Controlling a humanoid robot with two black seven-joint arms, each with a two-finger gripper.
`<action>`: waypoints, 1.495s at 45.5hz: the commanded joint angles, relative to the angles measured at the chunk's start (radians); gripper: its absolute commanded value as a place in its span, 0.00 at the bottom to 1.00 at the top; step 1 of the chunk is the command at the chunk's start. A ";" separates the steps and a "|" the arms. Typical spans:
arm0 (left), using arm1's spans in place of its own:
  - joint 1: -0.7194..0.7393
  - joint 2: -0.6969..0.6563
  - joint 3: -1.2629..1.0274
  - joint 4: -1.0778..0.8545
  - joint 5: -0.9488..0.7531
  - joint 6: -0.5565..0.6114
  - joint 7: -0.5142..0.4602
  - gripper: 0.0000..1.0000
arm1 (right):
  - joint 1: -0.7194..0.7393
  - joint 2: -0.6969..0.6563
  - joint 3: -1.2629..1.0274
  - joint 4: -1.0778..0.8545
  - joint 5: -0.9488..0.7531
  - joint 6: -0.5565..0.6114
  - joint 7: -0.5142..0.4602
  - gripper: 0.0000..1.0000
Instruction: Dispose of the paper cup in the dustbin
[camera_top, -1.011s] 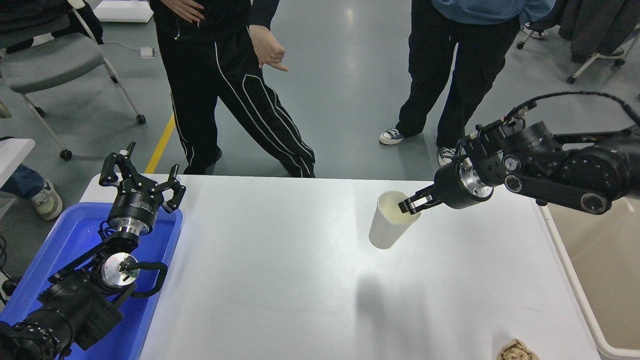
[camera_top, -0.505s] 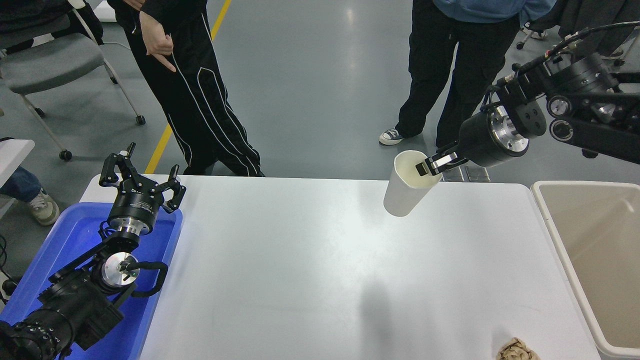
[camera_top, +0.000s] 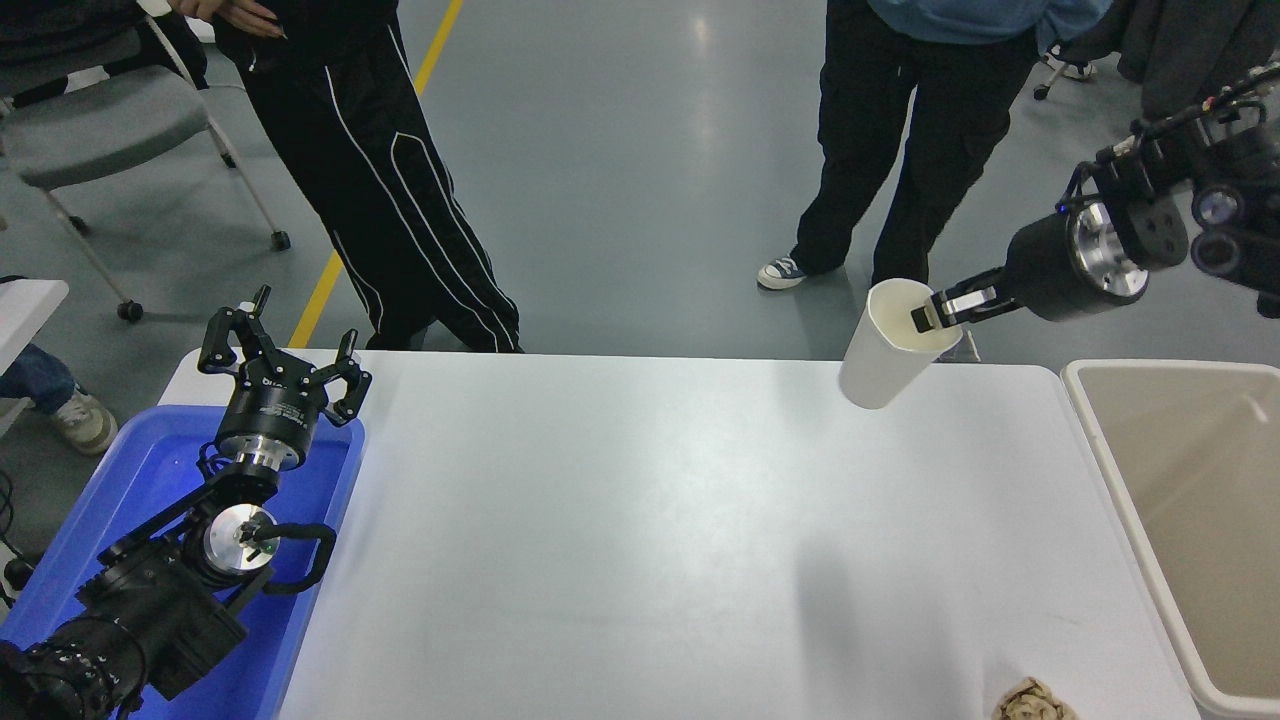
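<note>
Right tool (camera_top: 928, 314) is clamped on the cup (camera_top: 893, 345), pinching the rim on the side nearest the arm, one finger inside the mouth and one outside as far as I can make out. So the cup hangs off the tip of the tool, out to its left and a bit below, clear of the counter (camera_top: 640, 520), up over the far right edge. Its long axis is tilted: mouth up and toward the tool, base down and to the left.

What matters for the next move, I'd say: the bin (camera_top: 1100, 440) sits off the counter's right edge, down and to the right of the cup. The cup isn't over the opening yet, it's near the bin's far left corner but on the counter side of the rim. So my guess is the arm has to swing right and toward the robot before letting go, otherwise the cup lands on the counter or clips the rim.

Left tool (camera_top: 282, 360) is parked over the blue bin (camera_top: 110, 510) at lower left, fingers spread, nowhere near any of this.
</note>
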 joint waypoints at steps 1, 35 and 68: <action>0.000 0.000 0.000 0.000 0.000 0.000 0.000 1.00 | -0.172 -0.121 0.061 -0.082 0.064 -0.102 0.001 0.00; 0.000 0.000 0.000 0.000 0.000 0.000 0.000 1.00 | -0.745 -0.113 0.193 -0.534 0.685 -0.332 0.006 0.00; 0.000 0.000 0.000 0.000 0.000 0.000 0.000 1.00 | -0.974 0.335 0.263 -1.126 0.975 -0.389 -0.005 0.00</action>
